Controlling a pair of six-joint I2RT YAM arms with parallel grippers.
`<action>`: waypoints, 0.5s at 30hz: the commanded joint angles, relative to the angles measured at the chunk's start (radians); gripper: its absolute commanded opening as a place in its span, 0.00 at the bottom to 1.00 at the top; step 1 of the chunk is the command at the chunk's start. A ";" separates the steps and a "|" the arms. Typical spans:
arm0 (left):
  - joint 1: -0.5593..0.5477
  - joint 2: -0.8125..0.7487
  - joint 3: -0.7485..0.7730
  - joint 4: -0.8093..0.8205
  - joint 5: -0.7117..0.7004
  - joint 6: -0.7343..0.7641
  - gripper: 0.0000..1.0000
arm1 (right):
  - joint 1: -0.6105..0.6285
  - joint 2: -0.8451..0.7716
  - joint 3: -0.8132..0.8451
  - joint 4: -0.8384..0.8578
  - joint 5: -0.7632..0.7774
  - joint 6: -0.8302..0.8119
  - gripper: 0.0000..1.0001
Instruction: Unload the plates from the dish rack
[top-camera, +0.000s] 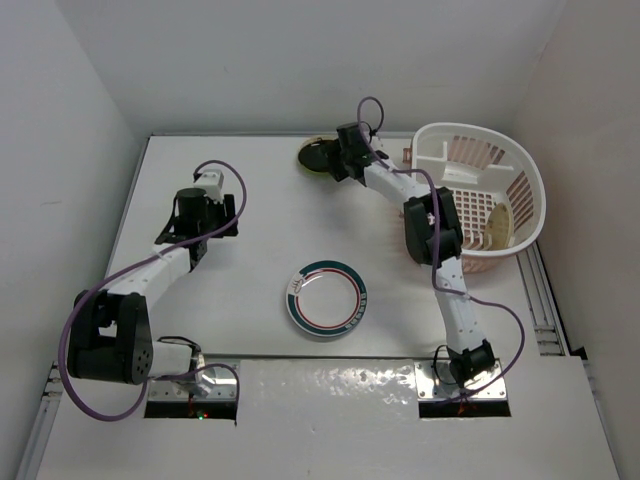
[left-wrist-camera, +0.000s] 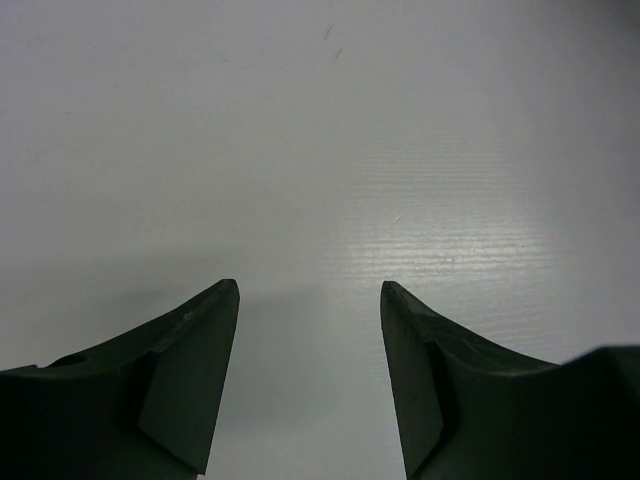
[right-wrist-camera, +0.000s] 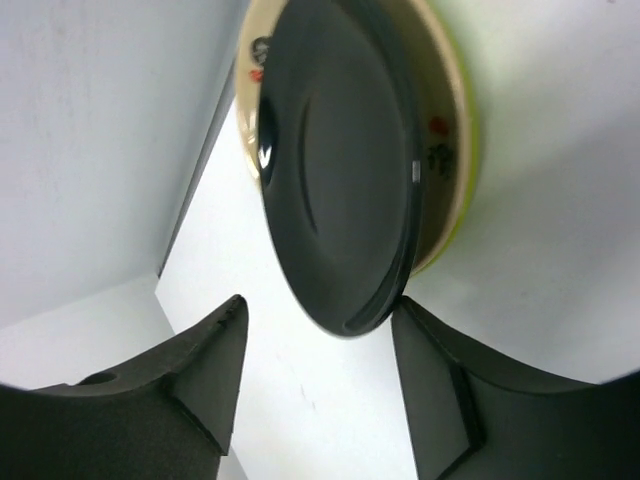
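Note:
The dish rack (top-camera: 520, 175), a white slotted basket on a salmon base, stands at the far right. A tan-brown plate (top-camera: 497, 226) leans inside it. The white plate with green-red rim (top-camera: 327, 298) lies flat mid-table. At the far centre a dark glossy plate (top-camera: 318, 160) lies on a cream-faced plate with a lime-green edge. My right gripper (top-camera: 340, 160) is open at this stack. In the right wrist view its fingertips (right-wrist-camera: 318, 305) flank the near rim of the dark plate (right-wrist-camera: 340, 170), above the lime-edged plate (right-wrist-camera: 447, 150). My left gripper (top-camera: 205, 222) is open and empty over bare table (left-wrist-camera: 310, 288).
White walls close in the table at the back and on both sides. The right arm's forearm (top-camera: 430, 225) passes just beside the rack's left wall. Metal rails run along the table's right edge (top-camera: 545, 300).

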 joint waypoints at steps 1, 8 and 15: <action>0.015 -0.016 0.012 0.055 0.000 0.004 0.57 | 0.016 -0.091 0.001 0.000 -0.005 -0.092 0.60; 0.017 -0.013 0.006 0.061 0.006 0.004 0.57 | 0.035 -0.103 0.000 -0.033 -0.024 -0.164 0.69; 0.017 -0.015 0.001 0.058 0.003 0.004 0.57 | 0.062 -0.115 0.101 -0.069 -0.047 -0.348 0.65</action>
